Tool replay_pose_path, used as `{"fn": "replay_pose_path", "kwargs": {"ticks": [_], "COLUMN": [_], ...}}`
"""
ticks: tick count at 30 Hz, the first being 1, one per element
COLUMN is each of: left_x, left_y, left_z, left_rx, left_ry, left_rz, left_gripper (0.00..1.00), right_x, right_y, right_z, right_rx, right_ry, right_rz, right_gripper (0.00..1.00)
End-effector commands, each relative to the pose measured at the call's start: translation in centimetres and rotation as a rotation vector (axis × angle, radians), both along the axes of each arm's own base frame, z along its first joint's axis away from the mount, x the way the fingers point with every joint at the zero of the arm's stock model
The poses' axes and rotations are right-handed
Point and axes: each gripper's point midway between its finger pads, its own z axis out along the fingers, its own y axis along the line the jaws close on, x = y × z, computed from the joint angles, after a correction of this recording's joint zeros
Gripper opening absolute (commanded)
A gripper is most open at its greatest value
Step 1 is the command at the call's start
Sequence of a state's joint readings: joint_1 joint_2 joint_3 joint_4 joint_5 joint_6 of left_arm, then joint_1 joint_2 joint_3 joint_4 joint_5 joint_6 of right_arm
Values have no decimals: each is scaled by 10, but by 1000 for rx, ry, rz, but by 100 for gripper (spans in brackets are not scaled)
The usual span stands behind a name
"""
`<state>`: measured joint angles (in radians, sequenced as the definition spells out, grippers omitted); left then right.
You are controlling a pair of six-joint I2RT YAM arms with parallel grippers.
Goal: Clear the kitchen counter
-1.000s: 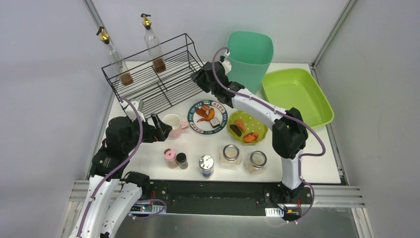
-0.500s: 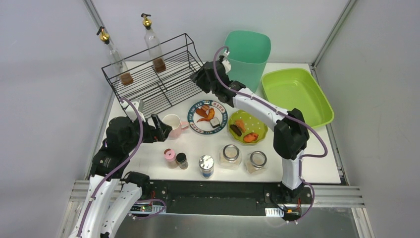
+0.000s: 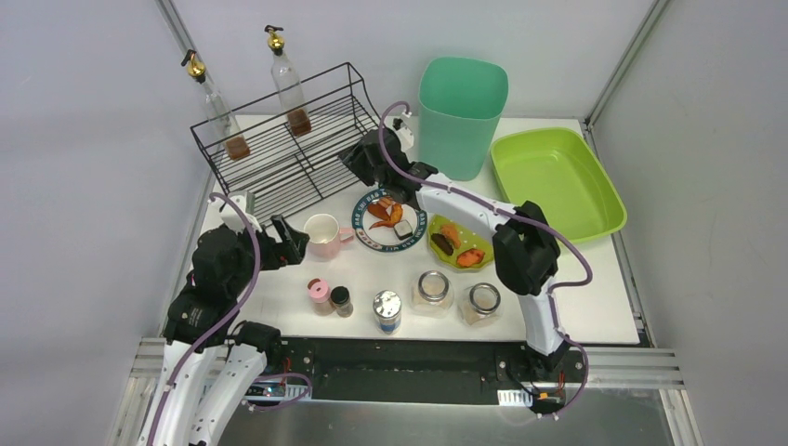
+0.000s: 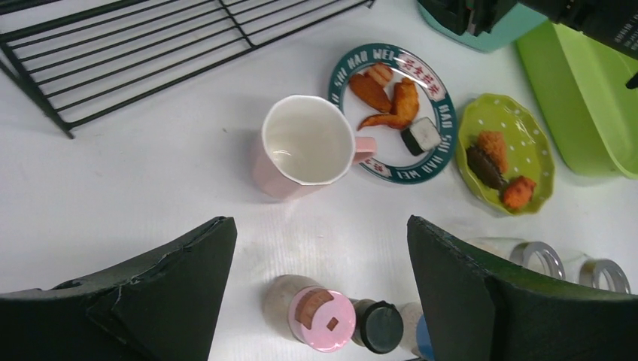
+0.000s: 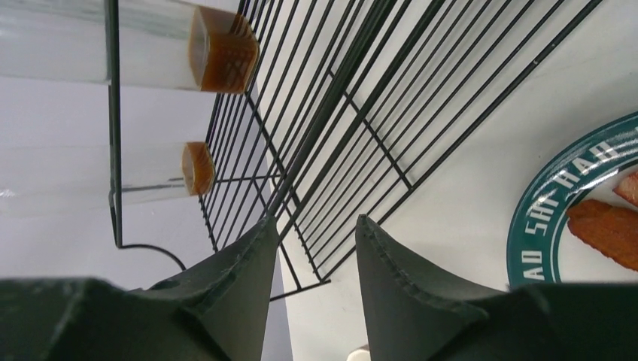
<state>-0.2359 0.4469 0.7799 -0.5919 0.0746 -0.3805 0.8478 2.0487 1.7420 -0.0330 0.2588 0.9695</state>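
Note:
The white kitchen counter (image 3: 595, 288) holds a pink mug (image 3: 322, 234), a teal-rimmed plate of food (image 3: 388, 219), a green dotted plate of food (image 3: 463, 240), a pink-lidded shaker (image 3: 320, 295), a black-lidded shaker (image 3: 341, 299), a silver-lidded jar (image 3: 387, 309) and two glass jars (image 3: 433, 291). My left gripper (image 3: 285, 238) is open and empty, just left of the mug. In the left wrist view my left gripper (image 4: 319, 222) is spread wide, with the mug (image 4: 308, 147) ahead and the pink-lidded shaker (image 4: 322, 319) below. My right gripper (image 3: 358, 163) hangs by the rack's right end, slightly open and empty (image 5: 316, 222).
A black wire rack (image 3: 288, 139) stands at the back left with two oil bottles (image 3: 216, 107) on it. A teal bin (image 3: 462, 116) stands at the back middle. A lime-green tray (image 3: 556, 181) lies at the back right. The right wrist view shows the rack's bars (image 5: 361, 113).
My left gripper has drawn back to the left, away from the pink mug. My right gripper has moved left from the teal bin to the rack's right end.

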Motion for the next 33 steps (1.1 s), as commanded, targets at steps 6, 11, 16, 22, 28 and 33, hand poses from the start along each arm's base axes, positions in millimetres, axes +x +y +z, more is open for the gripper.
{"fn": "replay_pose_path", "kwargs": {"ticks": [6,11,16,22,28,33], "left_x": [-2,-1,-2,-2,-2,-2], "left_y": [42,41,40,41,42,41], "left_z": [6,4,4,4,5,4], "left_rx": [35,35,32,33,34,35], "left_ry": [-20,-11,-11,-14,-15,-11], "left_rz": [243,241,236,241,245,240], "left_gripper": [89,89,89,89,89,89], "right_x": [38,54,66,78,89,92], "right_y": [14,17,14,16,27,30], "right_z": [26,24,22,12,-2,-2], "right_rx": [112,147,158,175,205,215], "right_ry": [-65,-71,-81,-72,-51,-60], "right_rz": [-113,-142,-168,-190,-195,-194], "right_gripper": [44,42,41,41,37,27]}}
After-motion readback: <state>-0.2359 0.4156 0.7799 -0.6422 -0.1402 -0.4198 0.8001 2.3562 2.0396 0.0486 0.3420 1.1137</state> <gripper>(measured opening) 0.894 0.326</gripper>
